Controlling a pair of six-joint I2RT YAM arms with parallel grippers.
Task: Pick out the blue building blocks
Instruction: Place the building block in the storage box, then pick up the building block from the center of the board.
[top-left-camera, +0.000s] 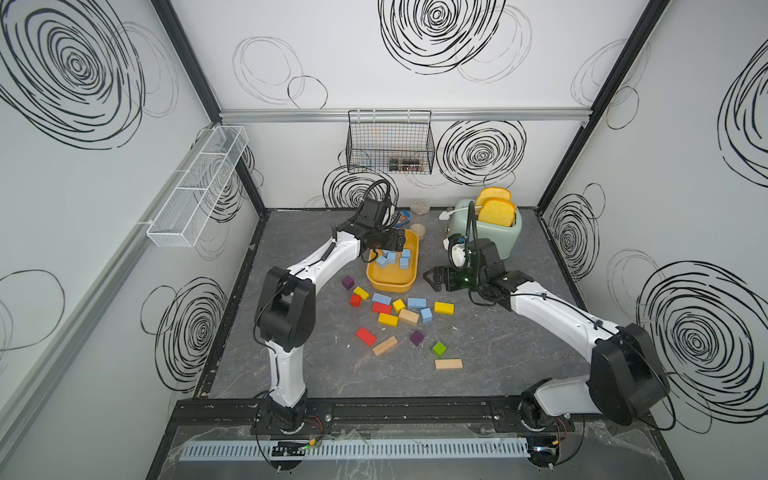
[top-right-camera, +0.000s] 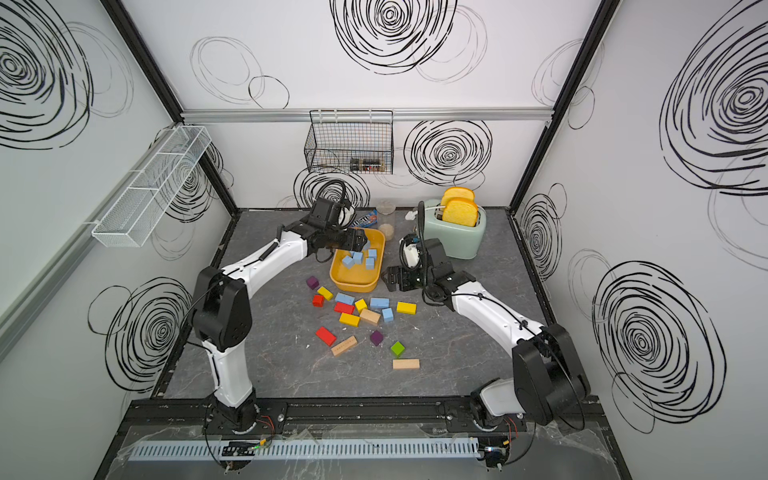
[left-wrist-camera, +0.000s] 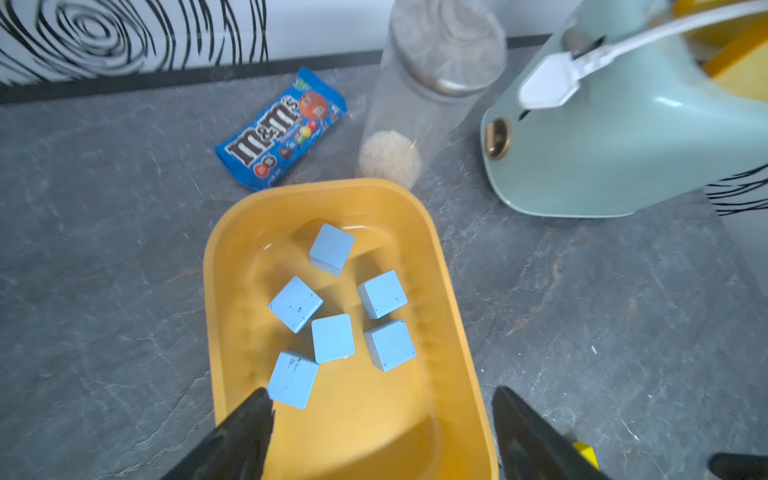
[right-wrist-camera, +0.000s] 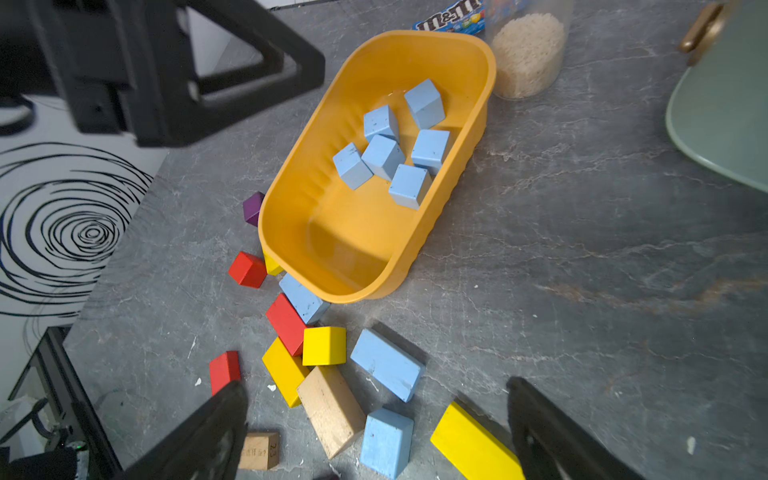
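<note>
Several blue building blocks (left-wrist-camera: 332, 337), all cubes, lie in the far half of a yellow tray (left-wrist-camera: 353, 185). My left gripper (left-wrist-camera: 382, 394) hovers open over that tray, nothing between its fingers; both top views show it at the tray's far end (top-left-camera: 395, 241) (top-right-camera: 359, 241). Three more blue blocks lie on the table among the coloured ones: a brick against the tray's near end (right-wrist-camera: 303, 297), a brick (right-wrist-camera: 387, 363) and a shorter block (right-wrist-camera: 386, 442). My right gripper (right-wrist-camera: 376, 386) is open and empty, just right of the tray (top-left-camera: 434, 280).
Red, yellow, purple, green and plain wood blocks (top-left-camera: 388, 320) are scattered in front of the tray. Behind it lie a blue candy packet (left-wrist-camera: 282, 129) and a clear jar (left-wrist-camera: 432, 83). A mint toaster (top-left-camera: 494, 239) with bread stands at the back right.
</note>
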